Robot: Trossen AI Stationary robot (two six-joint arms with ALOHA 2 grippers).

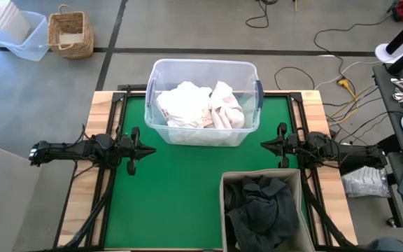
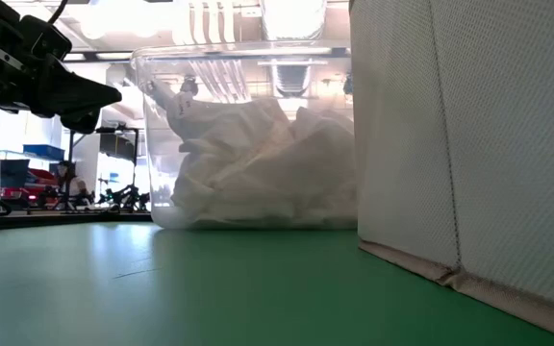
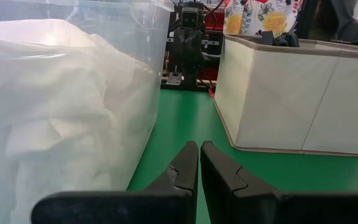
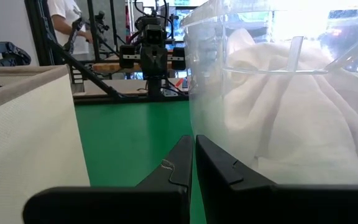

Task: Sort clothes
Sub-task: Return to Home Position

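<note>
White, cream and pale pink clothes lie piled inside the clear plastic tub at the table's far middle; they also show in the low view. Dark charcoal clothes lie in the beige fabric box at the near right. My left gripper is shut and empty at the left edge of the green mat, left of the tub. My right gripper is shut and empty at the right, beside the tub's right end.
The green mat lies bare between the tub and the box. Beyond the table, on the floor, stand a wicker basket and a clear bin. A person stands in the room past the table's left side.
</note>
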